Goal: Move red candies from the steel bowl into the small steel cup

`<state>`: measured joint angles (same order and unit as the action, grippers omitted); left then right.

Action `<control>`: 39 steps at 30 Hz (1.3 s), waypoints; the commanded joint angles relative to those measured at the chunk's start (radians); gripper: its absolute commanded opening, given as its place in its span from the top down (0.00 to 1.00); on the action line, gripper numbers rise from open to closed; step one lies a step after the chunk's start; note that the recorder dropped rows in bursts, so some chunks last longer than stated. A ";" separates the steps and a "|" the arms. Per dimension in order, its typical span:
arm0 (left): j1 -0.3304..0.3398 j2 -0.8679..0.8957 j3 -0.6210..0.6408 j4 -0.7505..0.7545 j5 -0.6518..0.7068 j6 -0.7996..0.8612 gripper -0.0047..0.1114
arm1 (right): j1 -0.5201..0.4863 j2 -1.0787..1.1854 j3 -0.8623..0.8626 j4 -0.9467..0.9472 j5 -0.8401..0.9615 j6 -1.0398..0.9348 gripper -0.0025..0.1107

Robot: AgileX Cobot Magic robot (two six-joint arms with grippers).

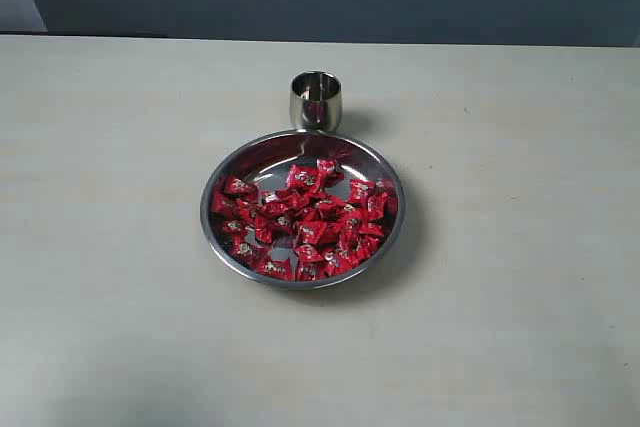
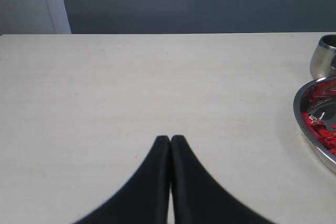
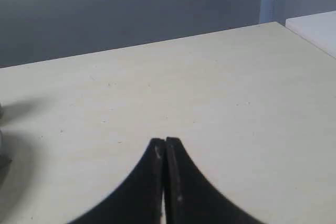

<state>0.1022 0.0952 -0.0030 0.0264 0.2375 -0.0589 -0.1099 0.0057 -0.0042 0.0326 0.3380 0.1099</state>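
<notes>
A pale table (image 1: 100, 247) carries everything. Near its middle sits the steel bowl (image 1: 268, 159), wide, shallow and mirror-bright with a rolled rim. Both grippers hang over bare tabletop: the left gripper (image 2: 170, 139) has its black fingers pressed together on nothing, and so does the right gripper (image 3: 165, 141). The small steel cup (image 1: 315, 102) stands upright just behind the bowl's far rim; whether they touch I cannot tell. The red candies (image 1: 305, 222) lie heaped over most of the bowl's floor, shiny wrappers with twisted ends, their pale printed marks too small to read.
</notes>
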 commanded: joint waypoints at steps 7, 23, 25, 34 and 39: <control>-0.005 -0.007 0.003 0.005 -0.004 -0.002 0.96 | -0.007 -0.006 0.004 -0.033 -0.323 -0.004 0.98; -0.005 -0.007 0.003 0.005 -0.004 -0.002 0.96 | -0.007 -0.006 0.004 -0.022 -0.895 0.082 0.98; -0.005 -0.007 0.003 0.005 -0.004 -0.002 0.96 | -0.007 -0.006 0.004 -0.022 -0.893 0.154 0.98; -0.005 -0.007 0.003 0.005 -0.004 -0.002 0.96 | -0.007 -0.006 0.004 -0.049 -0.863 0.665 0.98; -0.005 -0.007 0.003 0.005 -0.004 -0.002 0.96 | -0.007 -0.006 0.004 -0.244 -0.913 0.928 0.98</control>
<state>0.1022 0.0952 -0.0030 0.0264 0.2375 -0.0589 -0.1099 0.0050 -0.0017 -0.1532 -0.5383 0.9597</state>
